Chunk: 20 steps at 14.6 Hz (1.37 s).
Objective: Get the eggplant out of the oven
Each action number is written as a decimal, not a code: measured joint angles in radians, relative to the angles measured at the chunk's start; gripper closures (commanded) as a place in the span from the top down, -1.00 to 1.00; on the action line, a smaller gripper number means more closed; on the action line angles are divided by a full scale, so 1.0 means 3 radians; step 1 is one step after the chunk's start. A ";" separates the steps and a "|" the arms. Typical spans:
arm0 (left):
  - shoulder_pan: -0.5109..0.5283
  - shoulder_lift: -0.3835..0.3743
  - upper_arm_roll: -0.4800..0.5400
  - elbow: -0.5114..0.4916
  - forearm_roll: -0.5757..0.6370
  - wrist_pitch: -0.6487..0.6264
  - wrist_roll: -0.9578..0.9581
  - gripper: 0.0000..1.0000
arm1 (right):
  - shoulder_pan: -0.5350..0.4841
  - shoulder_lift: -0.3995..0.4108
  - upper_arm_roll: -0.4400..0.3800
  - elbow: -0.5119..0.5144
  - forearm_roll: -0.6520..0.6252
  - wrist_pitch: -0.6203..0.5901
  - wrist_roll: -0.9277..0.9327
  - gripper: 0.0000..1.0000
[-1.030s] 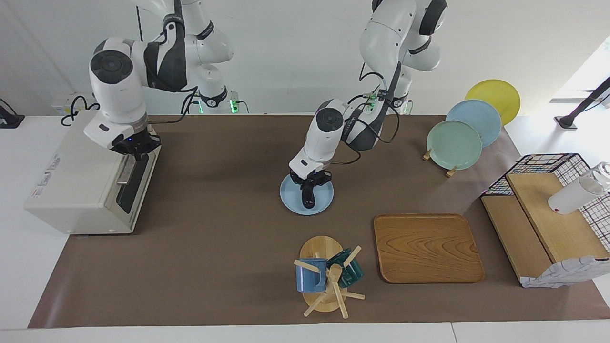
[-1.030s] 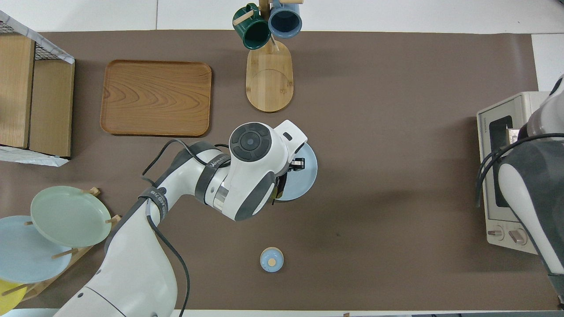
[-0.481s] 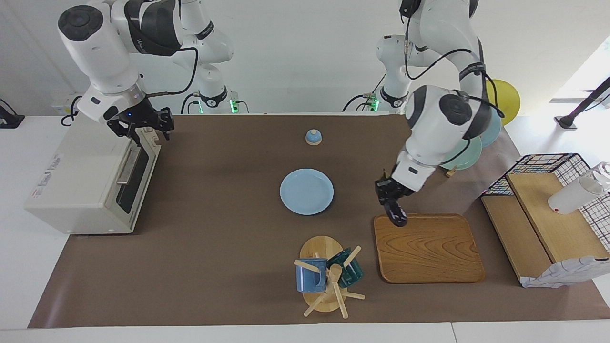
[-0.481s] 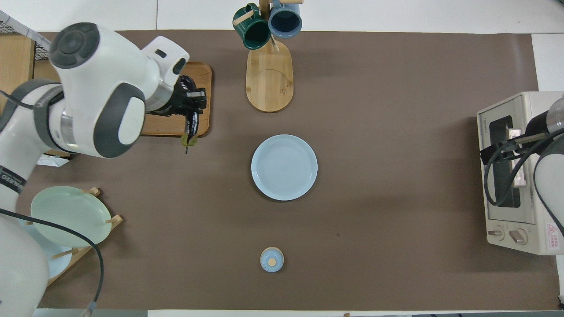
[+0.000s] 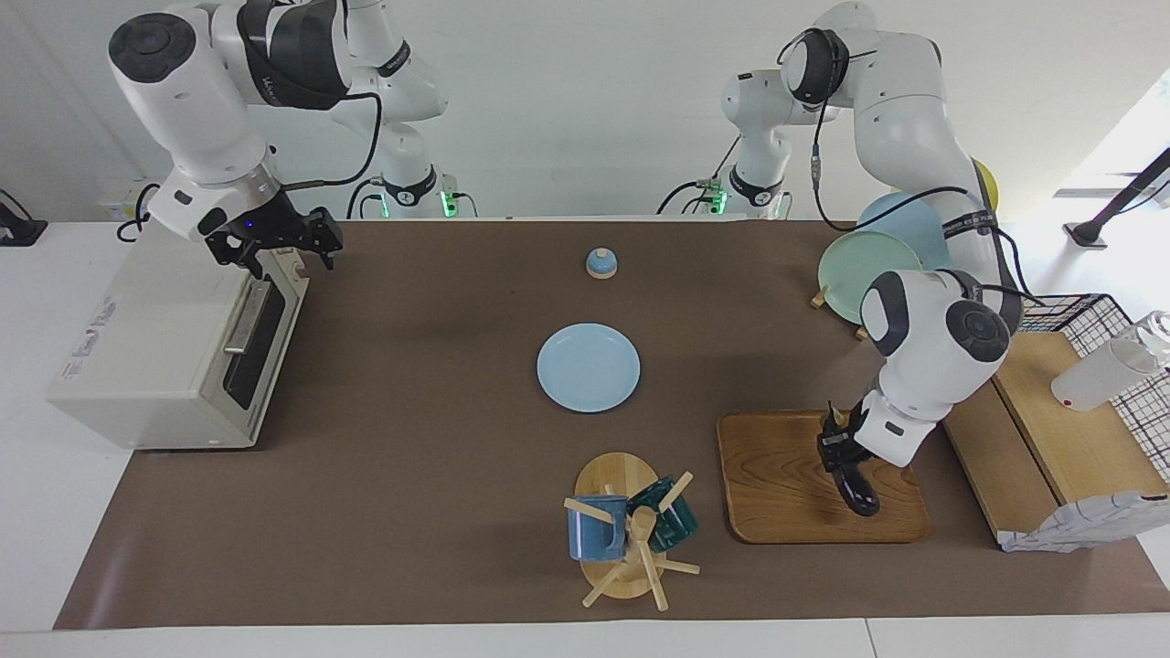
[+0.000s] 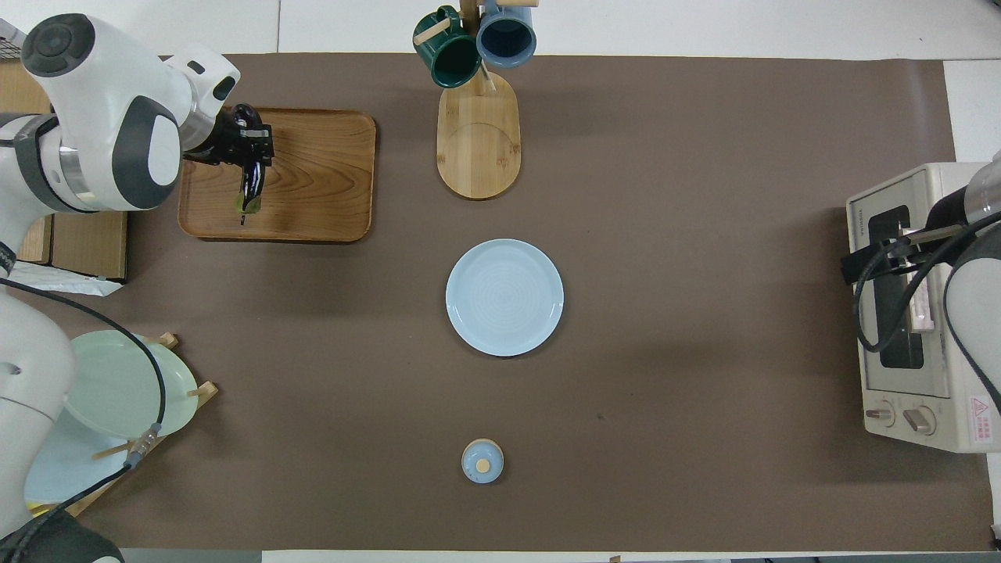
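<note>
The eggplant (image 5: 857, 486) (image 6: 252, 181) is gripped between the fingers of the left gripper (image 5: 836, 446) (image 6: 249, 145) and hangs below them, over the wooden tray (image 5: 777, 475) (image 6: 313, 180). The right gripper (image 5: 276, 242) is held spread wide above the top front edge of the oven (image 5: 155, 347) (image 6: 915, 313), whose door is shut.

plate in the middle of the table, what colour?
Plain light blue plate, with nothing on it; the overhead view shows it best.
</note>
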 measured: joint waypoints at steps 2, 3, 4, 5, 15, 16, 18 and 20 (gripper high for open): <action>0.0000 0.0051 -0.0002 -0.0004 0.0008 0.0108 0.0007 -1.00 | 0.0000 0.0004 0.0000 0.0016 0.0000 -0.0002 0.0064 1.00; 0.0000 0.0051 -0.0002 -0.0005 0.0009 0.0112 0.0016 -1.00 | -0.0002 0.0004 0.0000 0.0028 0.0000 -0.0010 0.0080 1.00; 0.0000 0.0051 -0.0002 -0.0006 0.0009 0.0116 0.0028 -1.00 | -0.0006 0.0004 -0.0002 0.0037 0.0000 -0.0020 0.0093 1.00; 0.0000 0.0050 -0.0002 -0.0010 0.0009 0.0124 0.0040 -1.00 | -0.0007 0.0004 -0.0009 0.0040 0.0000 -0.0022 0.0098 1.00; -0.0005 0.0017 -0.0017 -0.0134 0.0011 0.0174 0.0149 1.00 | -0.0006 0.0004 -0.0022 0.0096 0.0113 0.0002 0.0098 1.00; -0.0009 0.0010 -0.0020 -0.0134 0.0012 0.0174 0.0149 1.00 | -0.0006 0.0004 -0.0022 0.0096 0.0121 0.0002 0.0098 1.00; -0.0006 -0.0002 -0.0019 -0.0135 0.0013 0.0160 0.0148 1.00 | -0.0006 0.0004 -0.0022 0.0099 0.0125 0.0002 0.0098 1.00; 0.0004 -0.0064 -0.0017 -0.0135 0.0016 0.0078 0.0149 1.00 | -0.0006 0.0004 -0.0022 0.0100 0.0126 0.0002 0.0098 1.00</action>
